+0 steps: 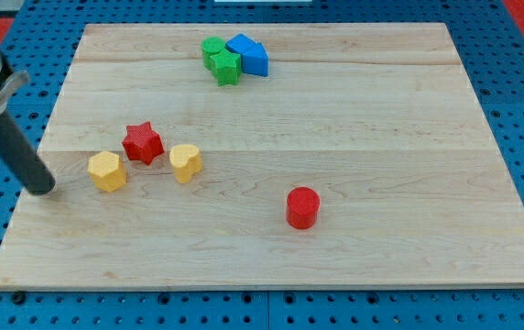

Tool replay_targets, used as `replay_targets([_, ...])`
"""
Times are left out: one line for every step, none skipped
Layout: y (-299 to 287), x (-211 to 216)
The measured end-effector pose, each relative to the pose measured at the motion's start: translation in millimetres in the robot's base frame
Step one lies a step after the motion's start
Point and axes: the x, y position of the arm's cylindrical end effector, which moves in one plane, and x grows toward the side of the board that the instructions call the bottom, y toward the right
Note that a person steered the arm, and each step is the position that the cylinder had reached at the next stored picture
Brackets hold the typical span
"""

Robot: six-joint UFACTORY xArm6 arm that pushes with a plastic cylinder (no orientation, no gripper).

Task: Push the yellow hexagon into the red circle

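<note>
Blocks lie scattered on the wooden surface [409, 110]. No pincer exists on this arm, so none can be wide or narrow; the dark rod ends in my tip [42, 190], resting near the view's left edge, just left of the yellow hexagon [106, 171] and apart from it. Right of the hexagon sit a red star [142, 143] and a second yellow block [186, 162]. The red circle [302, 207] stands well apart toward the view's right. Green blocks [221, 60] and blue blocks [249, 53] cluster at the view's top.
</note>
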Motion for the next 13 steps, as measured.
replay_targets([44, -10])
replay_targets([133, 44])
replay_targets([157, 67])
replay_targets([83, 49])
replay_targets([90, -7])
replay_targets([143, 2])
replay_targets([203, 37])
replay_targets([189, 40])
replay_targets([174, 44])
replay_targets([208, 75])
replay_targets([236, 70])
replay_targets([206, 38])
replay_targets([134, 12])
